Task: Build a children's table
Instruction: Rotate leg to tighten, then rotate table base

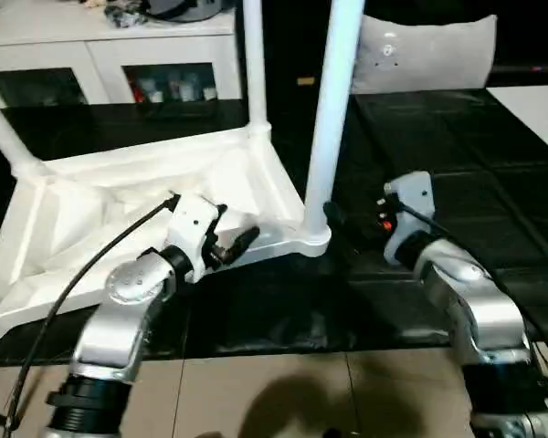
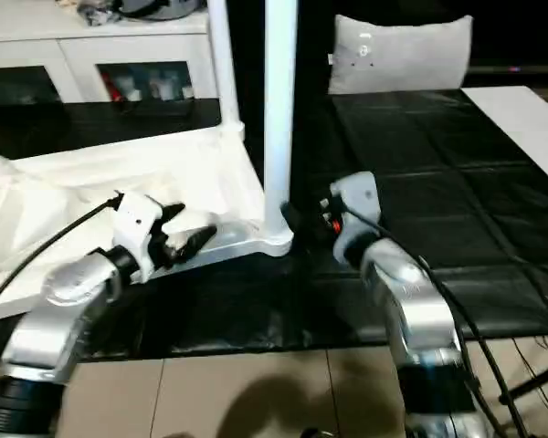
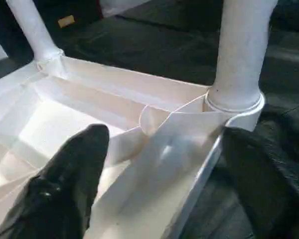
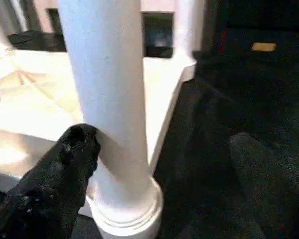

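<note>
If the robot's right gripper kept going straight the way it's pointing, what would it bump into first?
Most likely the upright white leg standing in the tabletop's near corner socket. The right gripper is open, with one black finger already right beside the leg; whether they touch is unclear.

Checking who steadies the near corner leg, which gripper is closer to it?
Right. The right gripper sits at the base of the near corner leg; the left gripper is over the table top, farther off.
</note>
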`<state>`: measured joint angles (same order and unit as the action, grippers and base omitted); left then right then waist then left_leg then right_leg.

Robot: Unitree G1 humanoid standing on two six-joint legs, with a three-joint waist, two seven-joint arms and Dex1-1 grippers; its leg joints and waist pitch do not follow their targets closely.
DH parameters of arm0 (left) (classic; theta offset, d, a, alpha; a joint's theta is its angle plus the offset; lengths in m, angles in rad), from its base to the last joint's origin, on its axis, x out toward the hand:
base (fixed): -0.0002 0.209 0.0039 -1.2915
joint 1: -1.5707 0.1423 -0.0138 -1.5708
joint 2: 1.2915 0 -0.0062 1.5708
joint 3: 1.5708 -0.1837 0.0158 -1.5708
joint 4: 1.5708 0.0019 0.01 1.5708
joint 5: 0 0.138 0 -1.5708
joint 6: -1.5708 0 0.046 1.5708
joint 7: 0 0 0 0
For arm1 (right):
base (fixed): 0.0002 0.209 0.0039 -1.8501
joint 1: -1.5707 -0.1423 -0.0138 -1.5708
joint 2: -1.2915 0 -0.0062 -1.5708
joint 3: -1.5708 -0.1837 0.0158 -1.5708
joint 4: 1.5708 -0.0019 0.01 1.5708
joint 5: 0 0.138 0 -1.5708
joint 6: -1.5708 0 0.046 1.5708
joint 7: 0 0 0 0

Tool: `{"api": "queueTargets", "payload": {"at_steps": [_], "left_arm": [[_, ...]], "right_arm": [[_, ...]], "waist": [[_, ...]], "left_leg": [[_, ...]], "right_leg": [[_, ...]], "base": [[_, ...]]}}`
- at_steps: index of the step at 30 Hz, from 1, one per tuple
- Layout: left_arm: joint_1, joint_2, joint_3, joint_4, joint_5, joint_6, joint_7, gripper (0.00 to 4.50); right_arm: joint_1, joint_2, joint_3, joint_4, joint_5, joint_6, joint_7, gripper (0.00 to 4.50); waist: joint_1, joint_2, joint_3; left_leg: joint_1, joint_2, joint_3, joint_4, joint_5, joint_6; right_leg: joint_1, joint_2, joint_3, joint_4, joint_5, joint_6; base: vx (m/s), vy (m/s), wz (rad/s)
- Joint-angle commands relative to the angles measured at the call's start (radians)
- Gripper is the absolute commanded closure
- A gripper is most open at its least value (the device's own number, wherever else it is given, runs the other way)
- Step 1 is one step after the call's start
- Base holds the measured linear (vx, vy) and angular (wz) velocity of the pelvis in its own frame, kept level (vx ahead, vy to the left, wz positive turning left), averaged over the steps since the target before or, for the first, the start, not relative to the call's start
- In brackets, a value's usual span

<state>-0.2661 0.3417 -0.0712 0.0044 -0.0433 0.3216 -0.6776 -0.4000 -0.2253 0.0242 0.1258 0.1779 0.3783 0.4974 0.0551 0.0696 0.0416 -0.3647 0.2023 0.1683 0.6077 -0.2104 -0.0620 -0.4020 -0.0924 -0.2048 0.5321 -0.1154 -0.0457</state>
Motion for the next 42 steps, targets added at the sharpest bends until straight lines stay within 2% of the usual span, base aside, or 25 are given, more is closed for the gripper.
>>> {"api": "queueTargets", "payload": {"at_steps": [1, 3, 5, 6, 9, 13, 14, 17, 21, 23, 26, 32, 34, 35, 36, 37, 38, 42], "left_arm": [[-0.020, 0.033, -0.014, -0.007, 0.004, 0.025, -0.055, 0.28], [-0.025, 0.090, -0.040, 0.012, 0.016, 0.037, -0.093, 0.12], [-0.029, 0.129, -0.063, 0.028, 0.029, 0.050, -0.126, 0.07], [-0.030, 0.138, -0.070, 0.030, 0.030, 0.058, -0.140, 0.07], [-0.025, 0.153, -0.072, 0.053, 0.049, 0.060, -0.129, 0.07], [-0.028, 0.163, -0.067, 0.083, 0.067, 0.057, -0.096, 0.07], [-0.030, 0.170, -0.068, 0.087, 0.071, 0.055, -0.089, 0.07], [-0.035, 0.179, -0.072, 0.095, 0.075, 0.049, -0.085, 0.07], [-0.036, 0.190, -0.076, 0.119, 0.085, 0.040, -0.091, 0.07], [-0.028, 0.195, -0.081, 0.119, 0.091, 0.041, -0.087, 0.07], [-0.025, 0.195, -0.084, 0.112, 0.092, 0.052, -0.082, 0.07], [-0.021, 0.194, -0.080, 0.122, 0.118, 0.046, -0.041, 0.07], [-0.028, 0.192, -0.077, 0.156, 0.132, 0.020, -0.017, 0.07], [-0.030, 0.190, -0.075, 0.163, 0.133, 0.015, -0.012, 0.07], [-0.031, 0.190, -0.075, 0.169, 0.135, 0.010, -0.006, 0.07], [-0.032, 0.190, -0.075, 0.171, 0.136, 0.009, -0.003, 0.07], [-0.042, 0.190, -0.078, 0.194, 0.143, -0.004, 0.006, 0.07], [-0.042, 0.190, -0.078, 0.194, 0.143, -0.004, 0.006, 0.07]], "right_arm": [[-0.043, 0.002, 0.017, 0.048, -0.021, -0.037, 0.018, 0.00], [-0.087, 0.010, 0.029, 0.114, -0.023, -0.069, 0.042, 0.00], [-0.118, 0.011, 0.042, 0.159, -0.030, -0.092, 0.063, 0.00], [-0.132, 0.013, 0.045, 0.181, -0.035, -0.097, 0.063, 0.00], [-0.167, 0.023, 0.055, 0.241, -0.050, -0.126, 0.054, 0.00], [-0.220, 0.038, 0.058, 0.338, -0.079, -0.159, 0.016, 0.00], [-0.257, 0.053, 0.045, 0.405, -0.091, -0.176, -0.029, 0.00], [-0.301, 0.074, 0.023, 0.485, -0.091, -0.192, -0.081, 0.00], [-0.370, 0.114, -0.038, 0.632, -0.047, -0.235, -0.138, 0.00], [-0.395, 0.120, -0.077, 0.692, -0.026, -0.248, -0.175, 0.00], [-0.402, 0.112, -0.106, 0.717, -0.013, -0.259, -0.202, 0.00], [-0.401, 0.081, -0.160, 0.732, 0.008, -0.286, -0.220, 0.00], [-0.394, 0.054, -0.182, 0.733, 0.013, -0.301, -0.233, 0.00], [-0.390, 0.046, -0.184, 0.731, 0.012, -0.302, -0.237, 0.00], [-0.385, 0.039, -0.191, 0.725, 0.014, -0.301, -0.243, 0.00], [-0.381, 0.035, -0.195, 0.721, 0.015, -0.298, -0.246, 0.00], [-0.364, 0.021, -0.212, 0.694, 0.022, -0.284, -0.261, 0.00], [-0.364, 0.021, -0.212, 0.694, 0.022, -0.284, -0.261, 0.00]], "waist": [[0.004, 0.001, -0.073], [-0.001, 0.008, -0.067], [-0.002, 0.006, -0.067], [-0.002, 0.005, -0.066], [-0.002, 0.008, -0.064], [-0.006, 0.011, -0.067], [-0.006, 0.011, -0.068], [-0.008, 0.012, -0.069], [-0.008, 0.011, -0.069], [-0.006, 0.007, -0.071], [-0.002, 0.005, -0.071], [0.005, 0.002, -0.072], [0.006, -0.003, -0.073], [0.007, -0.002, -0.072], [0.007, -0.007, -0.072], [0.011, -0.004, -0.073], [0.012, -0.011, -0.073], [0.014, -0.011, -0.073]], "left_leg": [[0.007, 0.037, -0.025, -0.072, -0.173, 0.073], [0.010, 0.033, -0.021, -0.071, -0.198, 0.062], [0.010, 0.032, -0.021, -0.071, -0.210, 0.058], [0.015, 0.029, -0.018, -0.070, -0.218, 0.056], [0.020, 0.032, -0.018, -0.071, -0.233, 0.046], [0.021, 0.033, -0.021, -0.073, -0.245, 0.037], [0.020, 0.034, -0.022, -0.072, -0.240, 0.034], [0.020, 0.034, -0.021, -0.073, -0.238, 0.034], [0.022, 0.035, -0.021, -0.073, -0.245, 0.033], [0.022, 0.039, -0.021, -0.074, -0.235, 0.031], [0.024, 0.038, -0.018, -0.073, -0.227, 0.030], [0.021, 0.037, -0.015, -0.072, -0.199, 0.036], [0.020, 0.035, -0.014, -0.070, -0.192, 0.042], [0.020, 0.032, -0.013, -0.069, -0.190, 0.046], [0.020, 0.032, -0.012, -0.069, -0.187, 0.048], [0.021, 0.033, -0.012, -0.069, -0.183, 0.048], [0.020, 0.033, -0.012, -0.069, -0.179, 0.051], [0.018, 0.032, -0.011, -0.068, -0.173, 0.054]], "right_leg": [[0.061, -0.070, 0.067, -0.055, -0.363, -0.008], [0.061, -0.071, 0.069, -0.054, -0.380, -0.032], [0.061, -0.073, 0.069, -0.054, -0.394, -0.032], [0.059, -0.072, 0.069, -0.057, -0.414, -0.026], [0.059, -0.070, 0.068, -0.061, -0.436, -0.025], [0.061, -0.070, 0.068, -0.057, -0.424, -0.034], [0.061, -0.072, 0.070, -0.054, -0.410, -0.044], [0.061, -0.073, 0.072, -0.048, -0.391, -0.062], [0.061, -0.074, 0.074, -0.046, -0.391, -0.072], [0.061, -0.076, 0.077, -0.041, -0.376, -0.081], [0.059, -0.076, 0.078, -0.040, -0.374, -0.085], [0.060, -0.075, 0.080, -0.035, -0.351, -0.089], [0.061, -0.075, 0.079, -0.037, -0.363, -0.084], [0.060, -0.073, 0.078, -0.039, -0.375, -0.077], [0.060, -0.073, 0.078, -0.040, -0.379, -0.074], [0.059, -0.074, 0.078, -0.040, -0.385, -0.071], [0.059, -0.075, 0.078, -0.041, -0.391, -0.068], [0.059, -0.075, 0.076, -0.042, -0.402, -0.063]], "base": [[0.000, 0.000, 0.00], [0.000, 0.000, 0.00], [0.000, 0.000, 0.00], [0.000, 0.000, 0.00], [0.000, 0.000, 0.00], [0.000, 0.000, 0.00], [0.000, 0.000, 0.00], [0.000, 0.000, 0.00], [0.000, 0.000, 0.00], [0.000, 0.000, 0.00], [0.000, 0.000, 0.00], [0.000, 0.000, 0.00], [0.000, 0.000, 0.00], [0.000, 0.000, 0.00], [0.000, 0.000, 0.00], [0.000, 0.000, 0.00], [0.000, 0.000, 0.00], [0.000, 0.000, 0.00]]}}
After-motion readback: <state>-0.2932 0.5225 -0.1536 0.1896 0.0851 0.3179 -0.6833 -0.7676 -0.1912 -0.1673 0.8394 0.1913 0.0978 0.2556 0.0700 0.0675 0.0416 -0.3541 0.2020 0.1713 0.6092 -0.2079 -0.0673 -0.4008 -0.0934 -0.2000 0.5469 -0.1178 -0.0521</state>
